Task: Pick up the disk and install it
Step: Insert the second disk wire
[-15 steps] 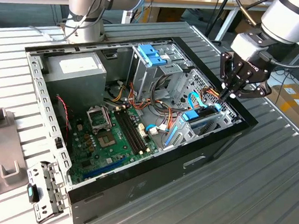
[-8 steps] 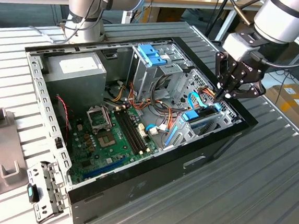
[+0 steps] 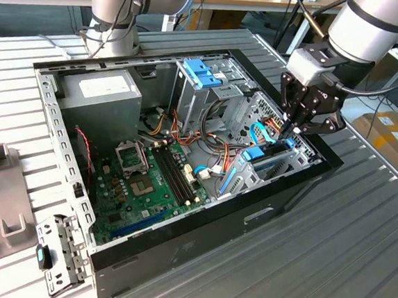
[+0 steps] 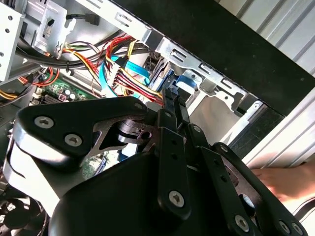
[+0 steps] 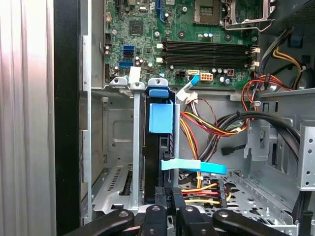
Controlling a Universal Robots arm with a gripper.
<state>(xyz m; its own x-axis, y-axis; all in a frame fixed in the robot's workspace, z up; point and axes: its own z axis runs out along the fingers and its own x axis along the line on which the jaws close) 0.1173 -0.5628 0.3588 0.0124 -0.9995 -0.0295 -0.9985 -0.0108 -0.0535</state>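
**A:** Now, surface and room first?

**B:** One ribbed grey metal table [image 3: 356, 260]. A robot arm base [image 3: 113, 9] stands at its far edge. A cardboard box [image 3: 389, 131] is beyond the table at the exterior view's right. A loose metal plate [image 3: 61, 252] lies on the table, just beside the near-left corner of the case in that view.

**A:** Containers?

**B:** One black computer case [image 3: 175, 258], lying on its side with the side panel off. Contents:
- a green motherboard [image 3: 147, 186] on the floor of the case
- a grey power supply box [image 3: 103, 88] with a white sticker, far left
- a light-blue bracket [image 3: 202, 72] on top of the far cage
- bundles of red, yellow and black cables [image 5: 206, 128]
- a metal drive bay [image 5: 115, 147] at the end on the exterior view's right

**A:** The disk?

**B:** The disk [image 5: 158, 162] stands on edge in that drive bay against a grey metal rail. A blue tab [image 5: 161, 117] lies over its narrow side.

**A:** The gripper?

**B:** The gripper [image 3: 288, 132] reaches down into the bay. In both wrist views its fingers are drawn together, and the tips [image 5: 170, 196] sit at the disk's edge. I cannot tell whether they pinch it.

**A:** Anything else?

**B:** The cardboard box [image 4: 285, 182] is outside the case wall in the second wrist view.
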